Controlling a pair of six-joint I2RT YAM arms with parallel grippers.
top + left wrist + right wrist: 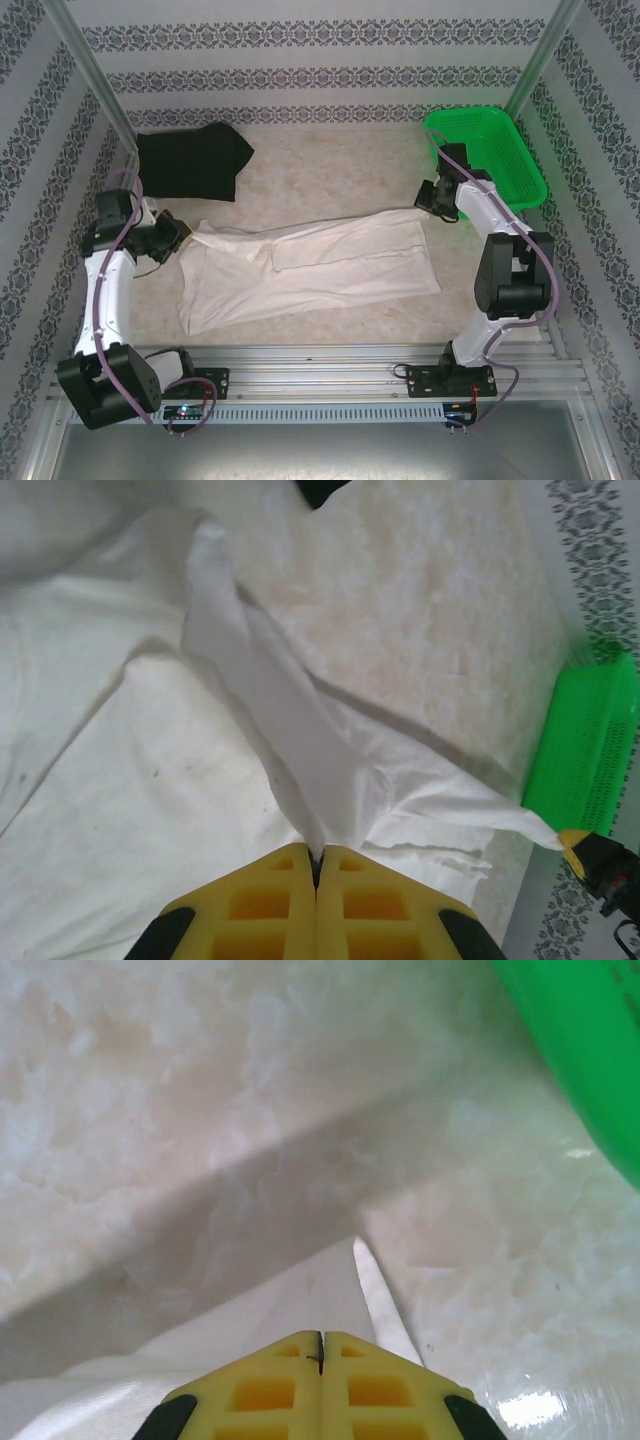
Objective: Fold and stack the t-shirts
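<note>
Two claws are pinching the cream shirt [320,265], one at each end. In the top view, the left claw [176,236] is sitting at the left of the frame on the shirt's left tip. The right claw [432,196] is sitting right of centre on the shirt's upper right corner, just beside the basket [525,160]. The shirt is lying stretched between them across the middle of the table [330,150], widening toward the lower left.

From the left wrist I am watching the left claw [317,856] at the bottom centre. Its yellow fingers [260,905] are pressed together, with a ridge of cream cloth caught in the seam between them. That ridge is running from the tips toward the upper left, and the rest of the shirt [130,810] is spreading over the left half of the frame.

From the right wrist I am seeing the right claw [321,1338] at the bottom centre. It is likewise pressed together, with a pointed corner of the cream shirt [320,1290] coming out between its tips. The basket [580,1050] is showing at the upper right.

Meanwhile the black shirt [190,160] is lying folded flat at the upper left of the top view, apart from the cream one.
</note>
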